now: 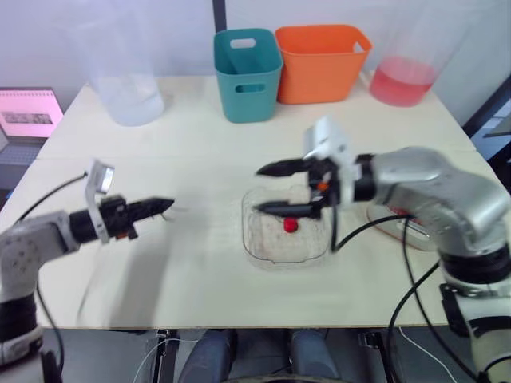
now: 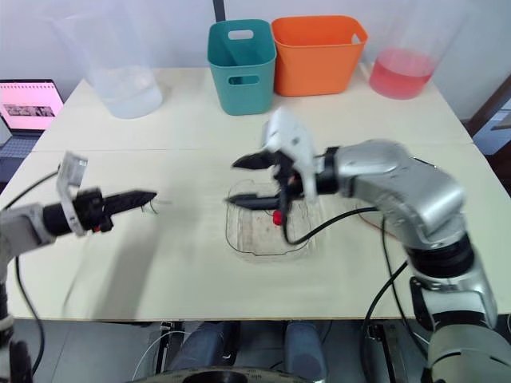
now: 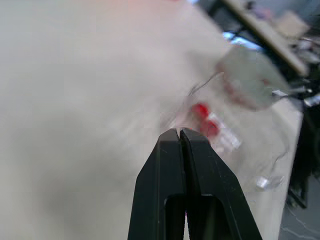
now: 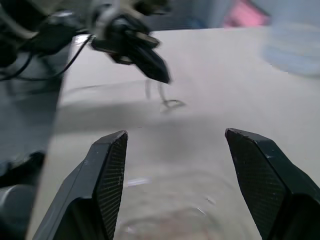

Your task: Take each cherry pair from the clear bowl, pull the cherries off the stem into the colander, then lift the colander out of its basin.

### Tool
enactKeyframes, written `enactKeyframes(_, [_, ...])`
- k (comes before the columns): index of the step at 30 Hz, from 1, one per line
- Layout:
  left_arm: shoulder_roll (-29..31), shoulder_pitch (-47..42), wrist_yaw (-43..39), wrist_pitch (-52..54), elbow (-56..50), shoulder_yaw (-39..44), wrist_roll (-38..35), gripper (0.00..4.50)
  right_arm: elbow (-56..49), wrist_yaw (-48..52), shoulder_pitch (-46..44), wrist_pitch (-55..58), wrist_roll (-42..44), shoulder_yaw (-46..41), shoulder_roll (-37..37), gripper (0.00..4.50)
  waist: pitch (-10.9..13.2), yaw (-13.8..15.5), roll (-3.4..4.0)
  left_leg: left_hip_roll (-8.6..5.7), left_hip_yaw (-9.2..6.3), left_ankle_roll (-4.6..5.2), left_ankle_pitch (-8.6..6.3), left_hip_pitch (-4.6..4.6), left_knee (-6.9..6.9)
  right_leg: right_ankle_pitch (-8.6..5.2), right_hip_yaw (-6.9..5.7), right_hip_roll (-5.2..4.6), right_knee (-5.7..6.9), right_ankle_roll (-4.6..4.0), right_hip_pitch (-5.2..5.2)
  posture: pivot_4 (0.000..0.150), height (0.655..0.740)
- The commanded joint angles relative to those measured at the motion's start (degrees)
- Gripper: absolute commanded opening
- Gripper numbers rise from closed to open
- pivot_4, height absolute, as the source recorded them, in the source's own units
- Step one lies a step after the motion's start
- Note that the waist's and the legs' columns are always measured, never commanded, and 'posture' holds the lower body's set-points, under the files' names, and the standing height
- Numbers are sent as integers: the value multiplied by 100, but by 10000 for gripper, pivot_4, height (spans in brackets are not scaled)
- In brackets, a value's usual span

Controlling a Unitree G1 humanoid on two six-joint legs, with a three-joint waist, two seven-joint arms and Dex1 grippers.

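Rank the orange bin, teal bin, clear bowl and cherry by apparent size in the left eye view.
1. orange bin and clear bowl, about alike
2. teal bin, slightly smaller
3. cherry, smallest by far

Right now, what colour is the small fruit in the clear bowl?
Red. A cherry in the clear bowl shows best in the left eye view.

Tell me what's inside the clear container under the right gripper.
Two red cherries lie in the clear container. The lower finger of the open right gripper covers part of its floor, so more could be hidden.
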Motion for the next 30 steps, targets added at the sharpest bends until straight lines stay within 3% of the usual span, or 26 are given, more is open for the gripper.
enactKeyframes(1, [99, 346, 82, -296, -186, 260, 54, 0, -99, 197, -20, -475, -542, 414, -14, 33151, -2, 68, -3, -3, -4, 1, -1, 0, 5, 0, -2, -1, -2, 0, 2, 1500, 7400])
enactKeyframes(8, [-69, 628, 400, -1045, -88, -164, 582, 0, 50, 361, 63, -722, -874, 580, 56, 33151, -2, 50, -3, -3, 0, 9, -14, 6, 3, 1, 0, -3, -4, -2, 8, 1500, 7400])
enactKeyframes(11, [-88, 617, 430, -1291, 55, -213, 704, 8217, 70, 362, 92, -701, -916, 540, 44, 33762, -2, 16, -3, -1, -1, 9, -15, 6, 1, 1, 0, -3, -3, -2, 6, 1500, 7400])
enactKeyframes(16, [129, 515, 276, -1384, 189, -223, 710, 32561, 17, 369, 211, -615, -931, 412, -58, 33762, -2, 11, -3, 6, 1, 9, -16, 6, -5, 1, 0, 2, -1, -2, 0, 1500, 7400])
enactKeyframes(24, [1247, -263, -490, -1502, 315, -80, 608, 32561, 142, 388, 388, -220, -633, -454, -525, 33762, -1, 36, -5, 3, -1, 10, -16, 2, -3, 1, -5, 0, -6, -2, 2, 1500, 7400])
enactKeyframes(27, [1633, -591, -931, -1531, -255, -333, 399, 32561, 297, 410, 588, 62, -525, -1092, -1077, 33762, 0, 42, -3, 0, 3, 12, -19, 0, -6, 1, -3, -3, -11, -2, 2, 1500, 7400])
enactKeyframes(30, [1957, -716, -1121, -1802, -873, -797, 676, 32561, 324, 542, 939, 127, -659, -1393, -1750, 33762, 2, 37, 0, -4, 8, 21, -23, 1, -7, 1, -2, -9, -17, -2, 5, 1500, 7400])
